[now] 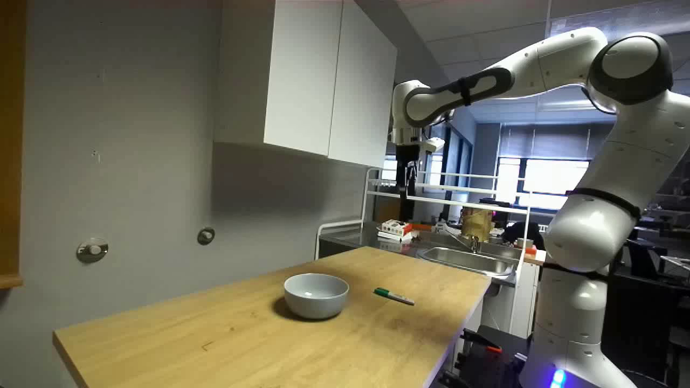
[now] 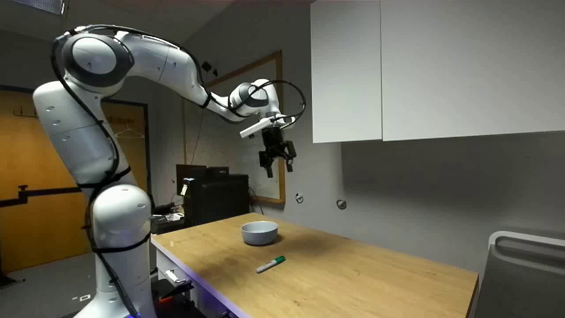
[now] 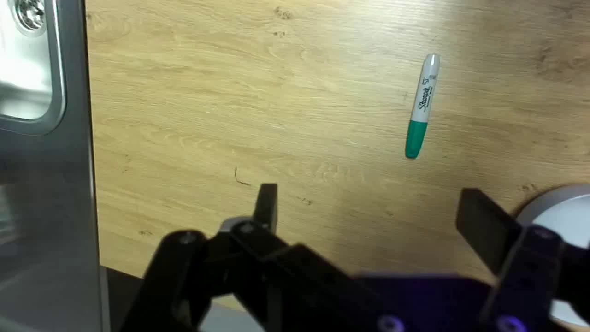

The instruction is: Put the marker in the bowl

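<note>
The marker lies flat on the wooden table. It has a grey-white barrel and a green cap. The marker shows in both exterior views point(image 1: 394, 296) point(image 2: 271, 264) and in the wrist view point(image 3: 422, 107). The pale grey-white bowl point(image 1: 316, 296) stands upright near the marker, apart from it, and also shows in an exterior view point(image 2: 259, 233). In the wrist view the bowl point(image 3: 562, 214) is cut off at the right edge and partly hidden by a finger. My gripper point(image 3: 368, 190) is open and empty, high above the table point(image 2: 375, 282), pointing down. It also shows in both exterior views point(image 1: 407, 210) point(image 2: 280, 170).
A white cabinet point(image 1: 307, 81) hangs on the wall above the table. A steel sink point(image 1: 469, 261) lies beyond one table end, behind a white rail frame point(image 1: 447, 199). Small boxes point(image 1: 396, 229) sit by the sink. A black cabinet point(image 2: 220, 198) stands past the other end.
</note>
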{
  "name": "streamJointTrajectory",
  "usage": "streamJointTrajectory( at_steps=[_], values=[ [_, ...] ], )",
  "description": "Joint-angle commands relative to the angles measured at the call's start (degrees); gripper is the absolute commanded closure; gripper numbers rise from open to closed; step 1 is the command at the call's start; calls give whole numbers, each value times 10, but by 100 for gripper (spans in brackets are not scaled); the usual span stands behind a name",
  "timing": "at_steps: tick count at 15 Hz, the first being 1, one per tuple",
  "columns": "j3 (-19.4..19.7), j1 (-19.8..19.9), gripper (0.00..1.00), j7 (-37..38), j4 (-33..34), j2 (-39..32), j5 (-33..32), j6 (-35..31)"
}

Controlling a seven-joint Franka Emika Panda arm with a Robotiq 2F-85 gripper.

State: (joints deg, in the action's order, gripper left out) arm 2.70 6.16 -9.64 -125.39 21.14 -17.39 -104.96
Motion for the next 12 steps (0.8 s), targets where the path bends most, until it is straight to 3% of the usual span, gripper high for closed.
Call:
streamJointTrajectory(
  at_steps=[1,8,12],
  values=[
    [7,-9,0,2,2,0,-2,2],
    [7,-9,0,2,3,1,-2,1],
    [11,-13,0,1,33,-67,14,-4]
  ],
)
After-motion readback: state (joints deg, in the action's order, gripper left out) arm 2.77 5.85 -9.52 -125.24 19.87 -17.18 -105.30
